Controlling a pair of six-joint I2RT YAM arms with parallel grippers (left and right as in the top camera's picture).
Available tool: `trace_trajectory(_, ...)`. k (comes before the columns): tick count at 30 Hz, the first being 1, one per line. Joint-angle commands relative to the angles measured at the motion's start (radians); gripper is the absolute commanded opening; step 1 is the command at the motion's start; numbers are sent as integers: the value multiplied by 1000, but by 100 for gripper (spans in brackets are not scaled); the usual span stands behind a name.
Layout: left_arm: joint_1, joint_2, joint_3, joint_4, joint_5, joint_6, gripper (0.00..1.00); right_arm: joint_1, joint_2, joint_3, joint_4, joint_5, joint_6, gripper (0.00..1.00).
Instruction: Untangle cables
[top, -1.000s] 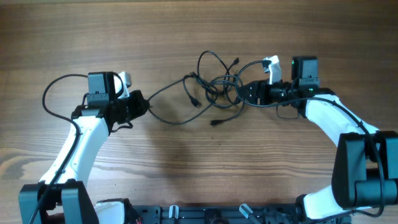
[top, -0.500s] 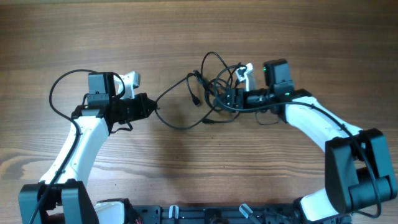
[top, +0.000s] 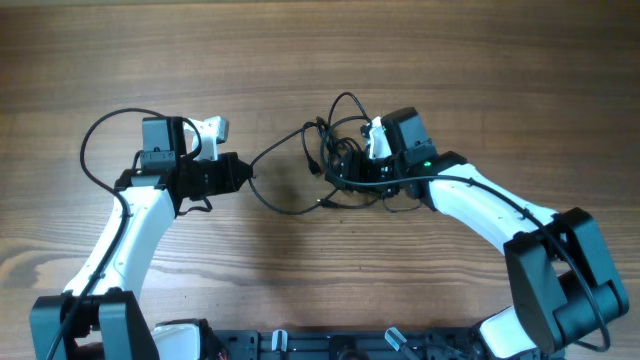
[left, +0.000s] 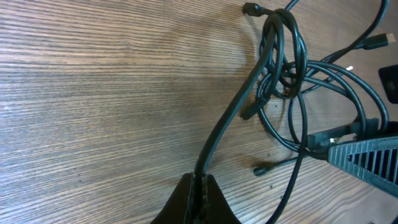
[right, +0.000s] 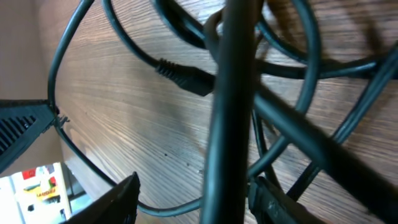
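grips one strand of the cables (left: 239, 102) tight in the left tool (left: 200, 183), with the strand's long axis running rightward over the tabletop (top: 300, 50) to the knot at mid-table, right at the nearer right tool (right: 196, 199), spread apart astride another strand.

cables (top: 335, 160) on table (top: 300, 50) | left fingers (left: 186, 202) at their left end | right fingers (right: 118, 205) in tangle

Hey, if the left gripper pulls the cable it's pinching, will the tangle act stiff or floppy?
Probably floppy: the cables lie in loose curves and loops. They look thin and light, so all would likely drag along the table together. The smooth strand in the left gripper might slip.
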Motion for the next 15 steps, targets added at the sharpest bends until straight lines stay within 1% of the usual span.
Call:
trace_trajectory(1,3,10,-5,-2,-91,-32,4,-8,-23,29,-35,31,-6,54)
trace_trajectory(4,3,10,-5,-2,-163,-84,4,-8,-84,87,-110,57,-50,56)
trace_trajectory(7,2,10,-5,-1,-170,-86,4,-8,-158,148,-186,89,-95,59)
trace_trajectory(11,2,10,-5,-2,-170,-86,4,-7,-209,152,-161,76,-140,65)
trace_trajectory(15,-1,10,-5,-1,-169,-86,4,10,-196,151,-155,11,-206,65)
